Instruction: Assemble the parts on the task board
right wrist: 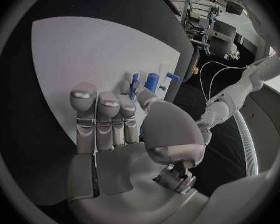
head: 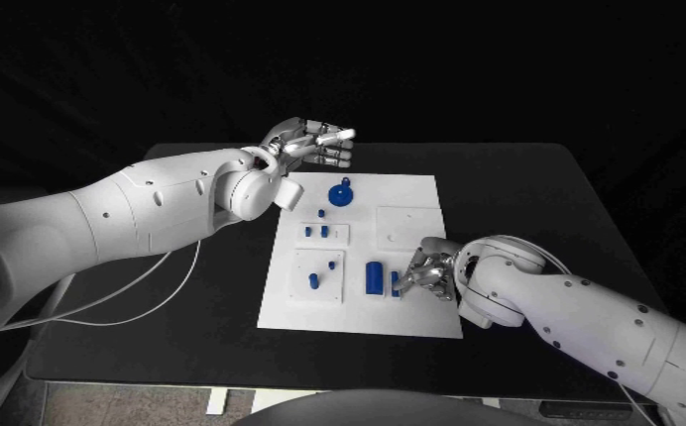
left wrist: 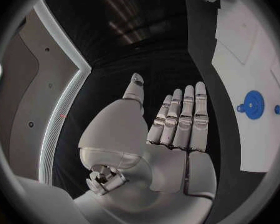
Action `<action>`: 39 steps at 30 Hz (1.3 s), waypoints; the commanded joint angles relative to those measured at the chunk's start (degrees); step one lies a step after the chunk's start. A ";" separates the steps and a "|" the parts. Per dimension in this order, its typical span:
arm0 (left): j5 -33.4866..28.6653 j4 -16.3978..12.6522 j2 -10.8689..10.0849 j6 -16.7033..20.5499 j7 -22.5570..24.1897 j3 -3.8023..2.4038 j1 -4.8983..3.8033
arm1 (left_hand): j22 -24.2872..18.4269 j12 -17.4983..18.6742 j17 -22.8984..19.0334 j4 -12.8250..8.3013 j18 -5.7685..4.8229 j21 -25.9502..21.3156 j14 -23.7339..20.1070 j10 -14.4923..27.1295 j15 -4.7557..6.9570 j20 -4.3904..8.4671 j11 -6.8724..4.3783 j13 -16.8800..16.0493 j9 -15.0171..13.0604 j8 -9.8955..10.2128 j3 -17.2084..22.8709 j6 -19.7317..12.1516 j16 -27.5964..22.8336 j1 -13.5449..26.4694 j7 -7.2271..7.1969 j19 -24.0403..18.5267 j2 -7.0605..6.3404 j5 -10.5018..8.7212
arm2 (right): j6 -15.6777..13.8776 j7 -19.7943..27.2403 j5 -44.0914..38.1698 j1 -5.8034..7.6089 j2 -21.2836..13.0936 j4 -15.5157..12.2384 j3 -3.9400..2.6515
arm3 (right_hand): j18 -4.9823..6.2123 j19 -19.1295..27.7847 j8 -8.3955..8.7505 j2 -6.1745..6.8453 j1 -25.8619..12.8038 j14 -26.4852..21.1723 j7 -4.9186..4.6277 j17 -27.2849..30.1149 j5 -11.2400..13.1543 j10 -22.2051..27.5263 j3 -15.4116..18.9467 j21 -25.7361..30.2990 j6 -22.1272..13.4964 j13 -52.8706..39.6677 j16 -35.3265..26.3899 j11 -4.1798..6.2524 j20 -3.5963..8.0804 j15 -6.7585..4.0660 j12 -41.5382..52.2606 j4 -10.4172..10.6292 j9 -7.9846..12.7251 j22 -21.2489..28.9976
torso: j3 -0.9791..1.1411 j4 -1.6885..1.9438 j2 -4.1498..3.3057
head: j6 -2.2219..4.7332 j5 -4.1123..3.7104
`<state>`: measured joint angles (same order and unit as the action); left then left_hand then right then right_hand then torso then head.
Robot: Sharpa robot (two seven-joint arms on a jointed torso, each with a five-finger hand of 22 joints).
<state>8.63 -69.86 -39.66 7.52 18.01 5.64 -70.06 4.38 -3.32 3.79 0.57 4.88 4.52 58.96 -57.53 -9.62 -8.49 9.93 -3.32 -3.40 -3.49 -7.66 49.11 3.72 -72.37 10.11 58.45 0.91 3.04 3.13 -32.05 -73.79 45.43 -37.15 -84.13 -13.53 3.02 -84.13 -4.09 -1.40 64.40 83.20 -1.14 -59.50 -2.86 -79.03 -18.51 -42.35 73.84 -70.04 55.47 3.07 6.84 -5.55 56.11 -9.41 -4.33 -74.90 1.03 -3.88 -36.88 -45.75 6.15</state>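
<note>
The white task board (head: 414, 198) lies mid-table. On its far part sits a round blue part (head: 340, 192), which the left wrist view shows too (left wrist: 253, 104). Small blue pegs (head: 312, 233) stand in the left blocks. A blue cylinder (head: 375, 277) stands at the near middle. My left hand (head: 307, 144) hovers over the board's far left corner, fingers straight and apart from the thumb, holding nothing (left wrist: 171, 129). My right hand (head: 429, 272) is low at the board's near right, fingertips beside a small blue part (head: 397, 284). In the right wrist view (right wrist: 115, 129) the thumb bends toward blue pieces (right wrist: 152, 79); whether it grips one is unclear.
The black table (head: 529, 188) extends around the board on all sides. A thin white cable (head: 143, 297) loops over the table's near left under my left arm. A raised white square block (head: 404, 223) sits on the board's right half.
</note>
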 commanded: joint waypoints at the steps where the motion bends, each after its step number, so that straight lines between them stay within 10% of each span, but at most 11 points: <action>1: 0.13 -0.06 0.10 -0.75 0.37 -0.04 0.01 | 0.07 -0.38 0.07 0.07 0.68 0.25 -0.50 0.34 -0.03 -0.32 -0.04 -0.07 0.09 0.09 -0.31 -0.37 -0.25 0.01 0.01 -0.15 0.39 -0.11 | 0.94 0.57 -0.15 -0.33 0.21 0.47 0.27 | -0.97 -1.50 0.38 -0.26 -0.59 0.19 0.01 -0.09 0.11 -0.09 0.66 0.02 -0.17 -0.11 -0.26 0.11 0.34 -0.22 -0.18 0.14 0.06 -5.18 | 0.00 -0.02 -0.01 | 0.00 -0.03; 11: 0.17 -0.02 0.13 -0.73 0.39 -0.04 0.05 | 0.07 -0.38 0.07 0.07 0.68 0.25 -0.50 0.34 -0.03 -0.32 -0.04 -0.07 0.09 0.09 -0.31 -0.37 -0.25 0.01 0.01 -0.15 0.39 -0.11 | -1.86 2.31 2.32 -0.33 -0.73 0.36 0.28 | -0.93 -1.43 0.48 2.10 -4.03 0.08 -0.26 0.23 0.08 0.22 4.28 0.53 -0.34 0.28 -0.79 -0.08 0.30 -0.17 -1.00 3.62 0.18 -5.04 | -0.08 -0.03 0.08 | 0.37 -0.17; 15: 0.18 0.12 0.18 -0.70 0.43 -0.04 0.05 | 0.07 -0.38 0.07 0.07 0.68 0.25 -0.50 0.34 -0.03 -0.32 -0.04 -0.07 0.09 0.09 -0.31 -0.37 -0.25 0.01 0.01 -0.15 0.39 -0.11 | -3.44 3.61 5.07 -0.31 -1.70 -0.08 0.25 | -0.67 -1.19 0.66 6.24 -2.27 -0.01 -0.51 1.46 -0.06 0.75 4.26 2.98 -0.62 1.07 -2.58 -0.28 0.12 -0.11 -1.97 10.91 -0.07 -4.44 | -0.10 -0.04 0.13 | 0.73 -0.34; 18: 0.16 0.35 0.27 -0.58 0.54 -0.04 0.05 | 0.07 -0.38 0.07 0.07 0.68 0.25 -0.50 0.34 -0.03 -0.32 -0.04 -0.07 0.09 0.09 -0.31 -0.37 -0.25 0.01 0.01 -0.15 0.39 -0.11 | -5.21 5.64 7.84 -0.19 -2.69 -0.65 -0.13 | -0.40 -1.10 0.42 6.42 -2.43 -0.08 -1.13 2.19 -1.52 1.32 8.22 4.87 -2.14 2.01 -3.53 -0.71 -0.21 0.26 -2.94 12.37 -0.30 -4.04 | -0.16 -0.14 0.27 | 1.29 -0.50; 21: -0.21 0.69 0.41 -0.53 0.59 -0.03 0.05 | 0.07 -0.39 0.08 0.02 0.68 0.25 -0.44 0.32 -0.02 -0.32 -0.05 -0.07 0.08 0.08 -0.39 -0.31 -0.24 0.06 0.00 -0.16 0.30 -0.12 | -7.25 7.96 10.25 0.21 -3.40 -0.92 -0.90 | 0.03 -0.31 0.39 5.49 -3.88 -0.71 -1.69 3.78 -9.07 2.64 13.48 10.36 -4.29 3.49 -5.86 -1.00 -0.29 0.31 -5.03 13.90 -0.46 -2.59 | -0.12 -0.29 0.49 | 1.90 -0.64; 24: -1.63 1.23 0.61 -0.52 0.43 -0.02 0.05 | 0.07 -0.39 0.08 0.02 0.68 0.25 -0.44 0.32 -0.02 -0.32 -0.05 -0.07 0.08 0.08 -0.39 -0.31 -0.24 0.06 0.00 -0.16 0.30 -0.12 | -9.55 11.62 13.00 1.00 -3.96 -0.48 -1.93 | 0.18 -0.71 0.44 -1.45 -0.42 -0.83 -1.80 5.44 -14.47 3.78 29.35 16.36 -5.21 6.27 -9.35 -1.13 -0.47 0.41 -6.88 11.20 -2.66 -0.54 | -0.12 -0.53 0.91 | 2.58 -0.94; 32: -4.04 3.88 1.28 -0.68 0.76 0.00 0.04 | 0.09 -0.43 0.10 -0.09 0.67 0.31 -0.13 -0.23 0.16 -0.24 -0.30 -0.07 0.02 -0.04 -0.27 0.99 -0.22 -0.22 -0.19 -0.03 0.51 -0.11 | -13.98 26.31 27.99 5.12 -3.26 7.50 -4.41 | 0.47 2.78 0.45 -3.26 2.53 -4.07 -2.47 10.45 -14.66 9.89 27.25 33.85 -6.74 16.50 -18.27 -2.16 -1.44 1.46 -17.77 7.92 -2.11 8.19 | -0.66 -1.22 2.94 | 6.10 -1.80; 39: -5.98 7.42 2.27 0.13 1.97 0.01 0.03 | 0.02 -0.48 0.10 -0.81 0.23 0.18 0.34 -3.82 1.66 0.00 -2.94 -0.06 -0.23 -0.40 -0.24 8.13 -0.22 -1.43 -3.10 -0.31 2.00 -0.02 | -12.87 36.60 39.75 7.83 0.16 18.87 -5.55 | 0.89 15.94 0.62 -4.21 7.83 -13.93 -5.64 27.73 -11.32 12.95 19.32 38.75 -12.25 44.80 -35.01 -5.75 -6.87 6.74 -37.06 1.62 0.53 30.39 | -1.29 -1.47 5.32 | 8.40 -2.04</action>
<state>5.08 -62.91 -37.63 7.58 18.34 5.70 -69.98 4.43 -3.86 3.86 0.01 4.88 4.52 59.32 -61.01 -8.23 -8.49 7.10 -3.35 -3.62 -3.78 -7.90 56.99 3.72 -73.80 7.16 58.45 2.34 3.04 -9.33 -4.75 -43.62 53.16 -37.53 -66.61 -19.07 3.02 -68.88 -3.70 -5.81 72.05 69.42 -6.49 -33.21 -14.50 -65.50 1.30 -3.73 62.13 -27.67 21.52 -2.49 0.27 0.99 20.29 -7.40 -3.99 -46.37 0.09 -5.17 -32.88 -37.92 4.10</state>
